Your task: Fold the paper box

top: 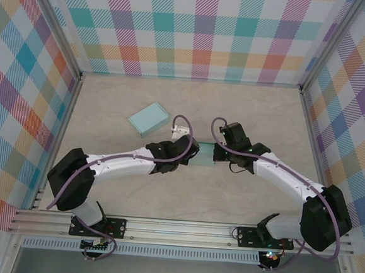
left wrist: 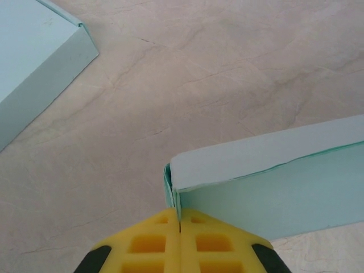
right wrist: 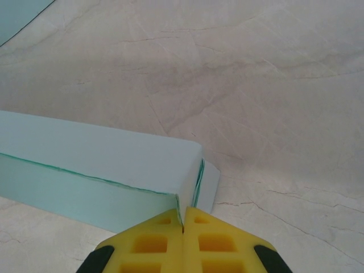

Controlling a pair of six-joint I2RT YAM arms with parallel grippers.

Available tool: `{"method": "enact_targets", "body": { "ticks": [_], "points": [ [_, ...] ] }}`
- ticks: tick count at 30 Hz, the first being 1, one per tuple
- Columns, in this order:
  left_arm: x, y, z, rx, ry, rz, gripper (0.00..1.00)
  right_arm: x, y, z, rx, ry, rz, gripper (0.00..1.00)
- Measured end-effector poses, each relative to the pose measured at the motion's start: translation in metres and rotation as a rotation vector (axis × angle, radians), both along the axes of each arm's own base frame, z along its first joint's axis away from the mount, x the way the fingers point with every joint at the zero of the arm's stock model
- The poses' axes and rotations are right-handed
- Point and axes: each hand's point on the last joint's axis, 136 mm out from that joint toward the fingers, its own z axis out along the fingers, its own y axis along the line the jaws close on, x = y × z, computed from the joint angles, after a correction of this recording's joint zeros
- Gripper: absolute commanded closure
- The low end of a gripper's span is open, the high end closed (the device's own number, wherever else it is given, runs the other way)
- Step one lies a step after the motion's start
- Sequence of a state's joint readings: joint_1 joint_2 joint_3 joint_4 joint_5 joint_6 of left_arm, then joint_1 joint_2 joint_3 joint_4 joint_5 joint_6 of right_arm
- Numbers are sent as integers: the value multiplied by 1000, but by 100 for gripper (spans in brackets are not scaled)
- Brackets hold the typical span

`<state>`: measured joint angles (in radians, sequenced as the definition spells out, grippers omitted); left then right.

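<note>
A pale teal paper box is held between my two grippers at the middle of the table. In the left wrist view the box stretches off to the right. My left gripper is shut on the thin paper wall at its near left corner. In the right wrist view the box runs off to the left, with a small flap standing out at its right end. My right gripper is shut on the paper edge at that corner. From above, the left gripper and the right gripper face each other across the box.
A second teal box, closed and flat, lies behind and to the left; it is also seen as the other box and as a corner of that box. Checked walls enclose the table on three sides.
</note>
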<state>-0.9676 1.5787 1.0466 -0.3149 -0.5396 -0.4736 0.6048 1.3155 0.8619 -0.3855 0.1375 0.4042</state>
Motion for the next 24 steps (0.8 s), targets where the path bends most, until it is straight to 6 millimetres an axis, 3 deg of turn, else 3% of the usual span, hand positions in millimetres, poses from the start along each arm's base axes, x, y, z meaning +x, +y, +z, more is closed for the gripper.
{"method": "enact_targets", "body": {
  "ticks": [4, 10, 16, 24],
  "points": [
    [-8, -1, 0, -25, 19, -26, 53, -1, 1, 0, 2, -2, 5, 100],
    [-13, -6, 11, -69, 18, -48, 33, -2, 4, 0, 1, -3, 27, 100],
    [-14, -6, 25, -112, 1, -42, 4, -3, 4, -1, -4, -3, 38, 100],
    [-7, -2, 59, -301, -38, 1, 0, -3, 4, -1, -8, -5, 48, 100]
  ]
}}
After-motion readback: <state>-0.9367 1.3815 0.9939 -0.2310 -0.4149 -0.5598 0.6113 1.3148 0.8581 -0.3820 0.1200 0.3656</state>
